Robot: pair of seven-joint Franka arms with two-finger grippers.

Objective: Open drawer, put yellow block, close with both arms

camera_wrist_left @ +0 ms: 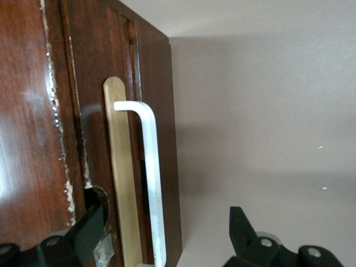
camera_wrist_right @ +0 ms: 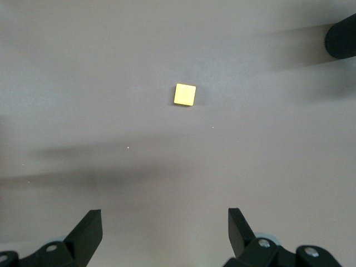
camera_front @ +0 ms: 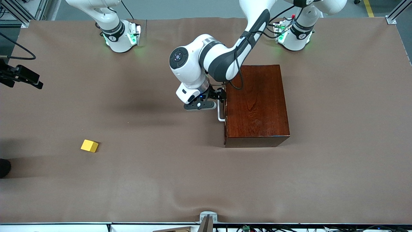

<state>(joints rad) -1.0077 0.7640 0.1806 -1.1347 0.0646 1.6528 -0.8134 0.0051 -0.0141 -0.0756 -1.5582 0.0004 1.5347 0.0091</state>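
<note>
The drawer (camera_front: 225, 120) sits shut in the mahogany box (camera_front: 257, 103), its front toward the right arm's end of the table. Its white handle (camera_front: 220, 112) (camera_wrist_left: 153, 178) lies between the spread fingers of my left gripper (camera_front: 220, 96) (camera_wrist_left: 164, 222), which is open and not clamped on it. The yellow block (camera_front: 89, 146) (camera_wrist_right: 184, 94) rests alone on the brown cloth, nearer the front camera and toward the right arm's end. My right gripper (camera_wrist_right: 164, 222) hangs open high over the cloth with the block below it and nothing between its fingers.
A dark rounded object (camera_front: 4, 167) (camera_wrist_right: 340, 36) pokes in at the table's edge near the block. My right gripper juts in at the same end. Brown cloth (camera_front: 161, 180) covers the whole table.
</note>
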